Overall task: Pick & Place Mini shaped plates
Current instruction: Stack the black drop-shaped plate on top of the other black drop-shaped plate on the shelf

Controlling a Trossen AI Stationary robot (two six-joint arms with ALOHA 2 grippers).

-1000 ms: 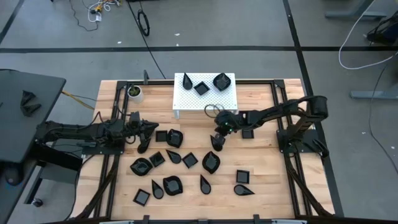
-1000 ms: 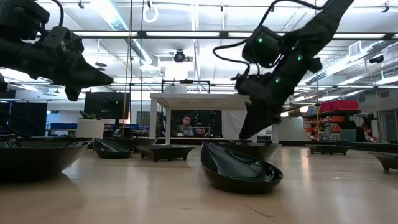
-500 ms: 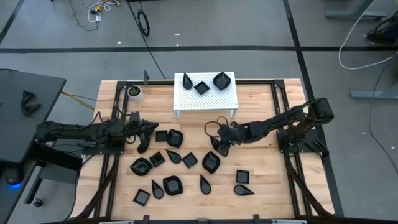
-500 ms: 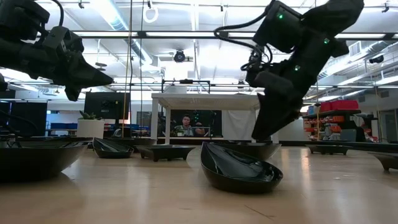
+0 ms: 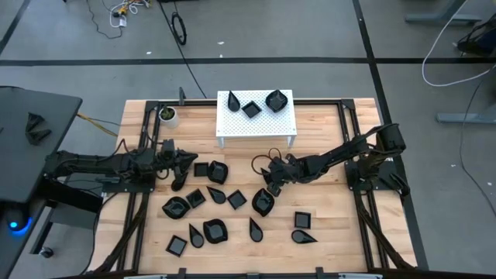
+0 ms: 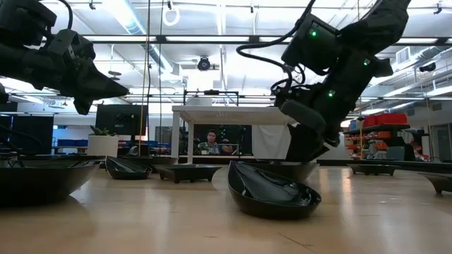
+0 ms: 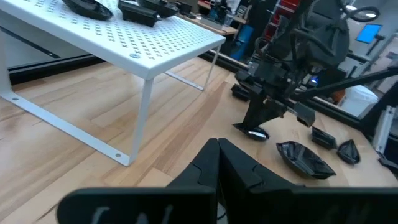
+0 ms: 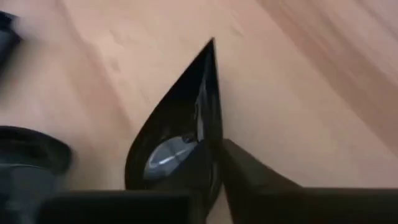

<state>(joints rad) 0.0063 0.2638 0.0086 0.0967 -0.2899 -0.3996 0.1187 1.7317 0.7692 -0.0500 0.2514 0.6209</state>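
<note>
Several glossy black mini plates (image 5: 217, 230) lie flat on the wooden table, and three more sit on the white rack (image 5: 256, 124). My right gripper (image 5: 271, 184) is down at table height over a teardrop plate (image 8: 180, 118), just beyond a shell-shaped plate (image 5: 263, 202), with its fingers closed on the teardrop's wall. My left gripper (image 5: 186, 160) hovers shut above the table's left half, beside a square plate (image 5: 201, 169), holding nothing. My right gripper holds the teardrop plate by the side wall near its rounded end (image 8: 208, 140). One finger (image 8: 249, 177) is outside the wall; the other seems to be inside the bowl. The fingers come from above, slanting down. The plate lies on the table (image 7: 252, 132), point away from the gripper.
The white perforated rack stands on thin legs at the far middle, carrying a teardrop (image 5: 233, 99), a square (image 5: 250, 108) and a shell plate (image 5: 276, 100). A small white cup (image 5: 167, 115) sits at the far left. Black rails (image 5: 356, 209) border the board.
My right gripper has moved toward the table's near edge and slightly left, and has come down from above the table onto the teardrop plate. The left arm has kept still.
</note>
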